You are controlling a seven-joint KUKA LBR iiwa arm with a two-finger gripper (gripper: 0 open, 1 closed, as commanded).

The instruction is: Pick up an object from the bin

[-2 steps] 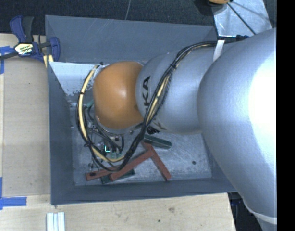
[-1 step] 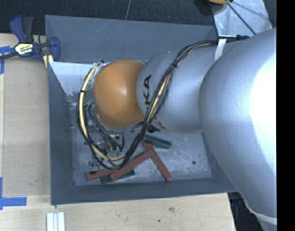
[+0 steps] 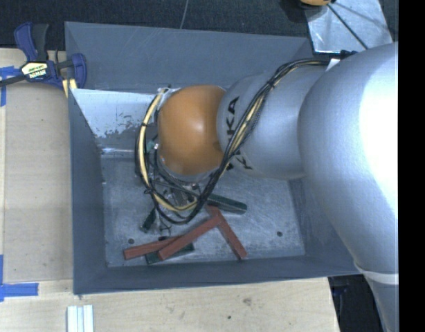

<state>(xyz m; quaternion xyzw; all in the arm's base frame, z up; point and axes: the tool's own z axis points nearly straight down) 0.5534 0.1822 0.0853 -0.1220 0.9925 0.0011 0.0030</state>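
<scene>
Gripper [image 3: 160,203] is low in the grey bin [image 3: 88,206], down at the floor's left-middle, buried under the wrist's orange cover [image 3: 188,130] and a loop of yellow-black cables [image 3: 145,159]. Cannot tell how far it is open, and nothing is seen held.

Nearest things:
- A long reddish-brown flat strip [image 3: 172,243] lies slantwise just beside the gripper, toward the bin's lower edge.
- A second reddish-brown strip [image 3: 230,241] meets the first one's upper end and runs off toward the lower right corner, so the two form an angle.
- A small dark green piece [image 3: 154,257] sits against the long strip near the lower edge.
- A dark green bar [image 3: 228,203] pokes out from under the cables on the right.
- A dark bit [image 3: 149,220] sits right below the cables; unclear whether it is loose or part of the tool.

Step looks like the reach-down or grasp stage, with the pick not yet done. The likely target is the long strip or the dark bit, but I can't say which.

The next move would call for squaring up across a strip's narrow width and getting right down to the floor, since the strips lie flat. The crossing ends could snag or lift together.
</scene>
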